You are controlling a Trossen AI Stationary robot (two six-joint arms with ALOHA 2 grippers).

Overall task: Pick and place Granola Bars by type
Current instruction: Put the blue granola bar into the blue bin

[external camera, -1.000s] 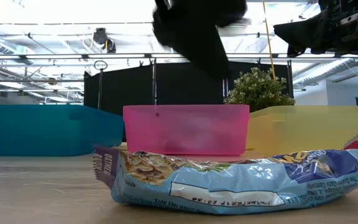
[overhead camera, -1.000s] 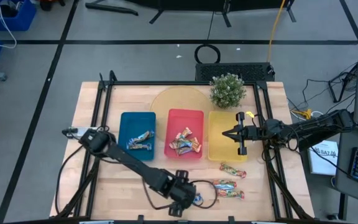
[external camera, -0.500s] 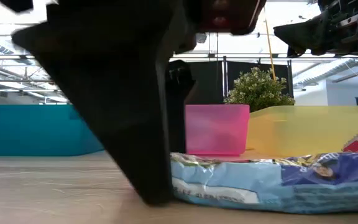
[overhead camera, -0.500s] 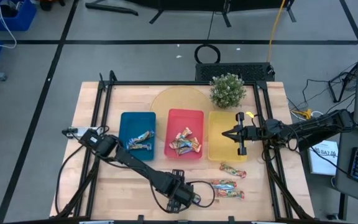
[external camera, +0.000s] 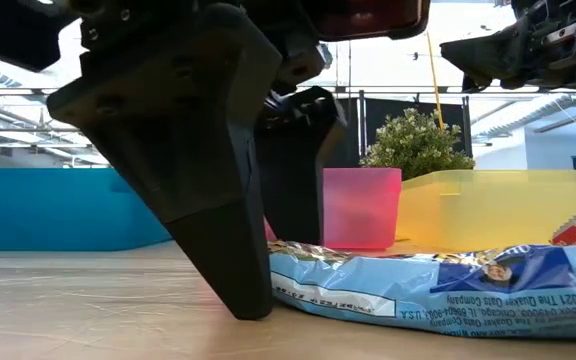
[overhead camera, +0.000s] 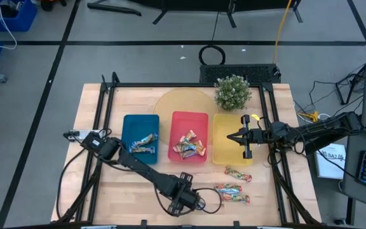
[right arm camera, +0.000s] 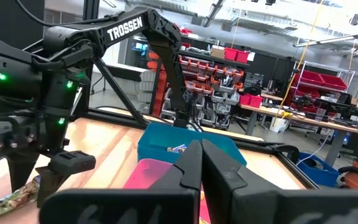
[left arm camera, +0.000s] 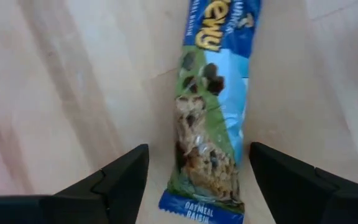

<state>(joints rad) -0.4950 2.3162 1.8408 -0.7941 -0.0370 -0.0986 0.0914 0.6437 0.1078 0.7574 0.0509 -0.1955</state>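
Note:
A blue-wrapped granola bar [left arm camera: 213,112] lies flat on the wood near the table's front edge; the low view shows it too [external camera: 438,290]. My left gripper [left arm camera: 197,165] is down at the table, open. One finger [external camera: 218,200] stands on each side of the bar's near end, with a gap to the wrapper. Three red-green bars [overhead camera: 232,189] lie on the table to its right. More bars lie in the blue tray [overhead camera: 125,133] and the red tray [overhead camera: 199,121]. My right gripper [overhead camera: 229,135] hangs shut at the right side of the yellow tray [overhead camera: 224,149].
A potted plant [overhead camera: 232,92] stands behind the yellow tray, with a round yellow mat [overhead camera: 180,102] beside it. A black frame [overhead camera: 107,127] runs along the table's sides. Bare wood lies left of my left gripper along the front edge.
My left gripper has come down to the table over the blue bar and rolled about its own axis, staying open. Its fingers now stand on either side of the bar's end.

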